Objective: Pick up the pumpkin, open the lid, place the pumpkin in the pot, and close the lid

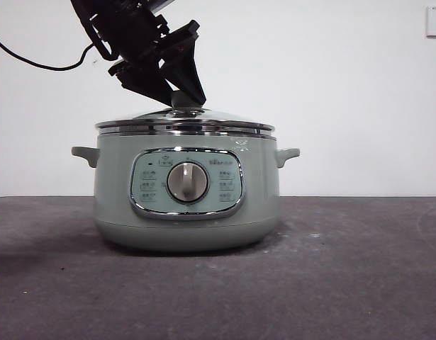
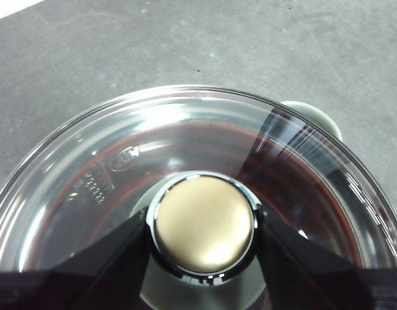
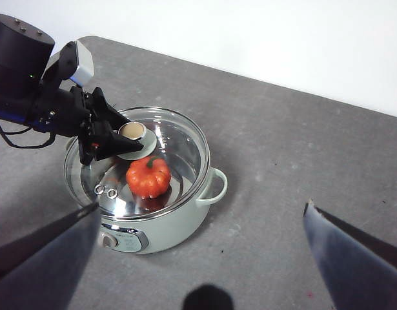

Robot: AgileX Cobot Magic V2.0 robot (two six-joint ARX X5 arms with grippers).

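Inside the pot (image 3: 161,223), seen through the glass from the right wrist view, sits the pumpkin (image 3: 148,176), just below and beside the left claw (image 3: 129,143). The lid (image 1: 185,121) rests on the pot's rim, closed over it. The left claw comes down at a slant from the upper left in the front view and has its two black jaws set one on each side of the lid's round knob (image 2: 204,224), pressing against its chrome collar, so it is clamped on the lid by the knob. Under that claw the domed glass spreads out on all sides, and one of the pot's side handles (image 2: 312,114) shows past the glass edge. The pot stands on the grey bench (image 1: 345,283) with its control panel and silver dial (image 1: 187,182) facing the front camera. The right claw (image 3: 201,258) hangs high above the bench, well apart from the pot, its jaws spread wide and holding nothing.
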